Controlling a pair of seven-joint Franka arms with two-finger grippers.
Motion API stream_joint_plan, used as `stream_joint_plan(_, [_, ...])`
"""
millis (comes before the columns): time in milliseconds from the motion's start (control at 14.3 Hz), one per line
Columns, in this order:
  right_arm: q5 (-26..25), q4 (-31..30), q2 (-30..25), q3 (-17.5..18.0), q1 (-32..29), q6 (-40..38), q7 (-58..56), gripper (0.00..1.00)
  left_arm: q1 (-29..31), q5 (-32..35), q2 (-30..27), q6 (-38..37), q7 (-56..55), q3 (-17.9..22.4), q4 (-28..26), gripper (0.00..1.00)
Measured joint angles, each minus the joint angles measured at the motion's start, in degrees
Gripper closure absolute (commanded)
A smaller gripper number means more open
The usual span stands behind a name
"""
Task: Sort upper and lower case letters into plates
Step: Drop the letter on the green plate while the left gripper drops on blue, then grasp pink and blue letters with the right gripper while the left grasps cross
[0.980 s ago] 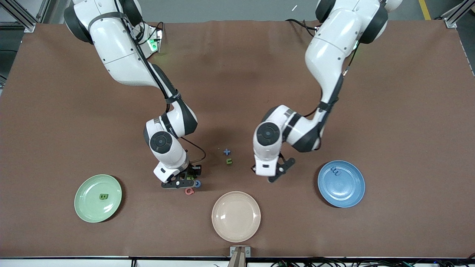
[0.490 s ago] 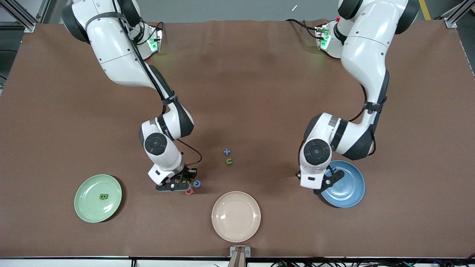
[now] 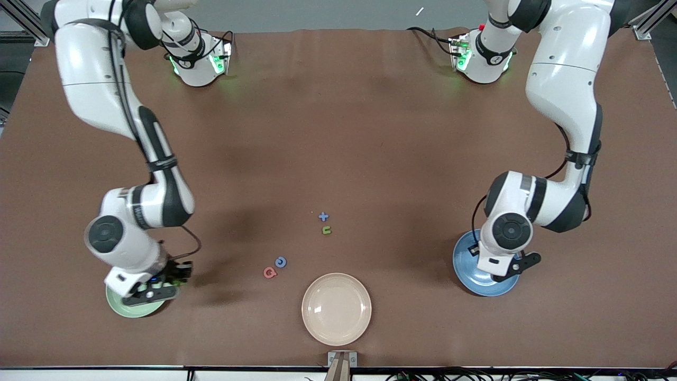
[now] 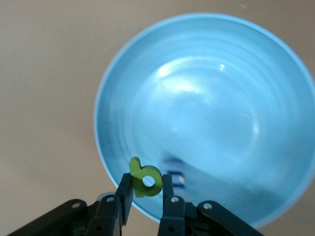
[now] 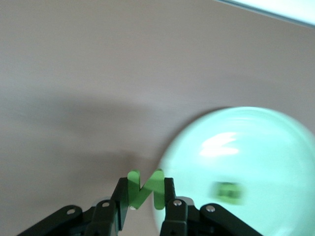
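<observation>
A: Brown table (image 3: 338, 132) is showing both arms over plates. Left gripper (image 4: 146, 196) is pinching a green lowercase letter (image 4: 145, 178) over the blue plate (image 4: 206, 113), just inside its rim.

B: Right gripper (image 5: 145, 199) is clamping a green N (image 5: 145, 188) at the mint plate (image 5: 246, 172) edge; it probably needs moving further inward before dropping.

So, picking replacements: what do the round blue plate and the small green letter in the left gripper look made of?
Round blue plate: glazed ceramic or melamine, judging by its glossy highlights. Small green letter in the left gripper: matte, chunky, probably foam or soft plastic.
</observation>
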Motion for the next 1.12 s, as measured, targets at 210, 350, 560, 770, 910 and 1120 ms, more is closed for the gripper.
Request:
stream_joint_plan(210, [0.0, -0.16, 0.26, 0.09, -5.3, 0.01, -9.91, 0.01, 0.68, -0.08, -0.2, 0.07, 0.33, -2.36, -0.1, 0.0])
stream_joint_plan(350, [0.0, -0.19, 0.59, 0.21, -5.98, 0.54, -10.84, 0.0, 0.33, -0.08, -1.09, -0.76, -0.04, -5.95, -0.19, 0.0])
stream_joint_plan(560, [0.18, -0.16, 0.64, 1.24, -4.73, 0.82, -6.99, 0.0, -0.89, -0.09, -2.75, -1.06, -0.43, -13.4, -0.3, 0.0])
stream_joint_plan(770, [0.16, -0.06, 0.64, 1.79, -0.53, 0.96, 8.0, 0.0, -8.94, -0.09, -2.75, 0.93, -4.4, -15.51, 0.75, 0.0])
stream_joint_plan(910, [0.12, 0.18, 0.63, 1.92, 3.88, 1.11, 21.94, 0.0, -13.5, -0.09, -1.89, 4.26, -10.5, -15.43, 1.24, 0.0])
stream_joint_plan(1120, [0.07, 0.39, 0.64, 1.96, 10.05, 1.2, 40.92, 0.0, -16.75, -1.53, 1.5, 11.32, -20.6, -15.37, 2.86, 0.0])
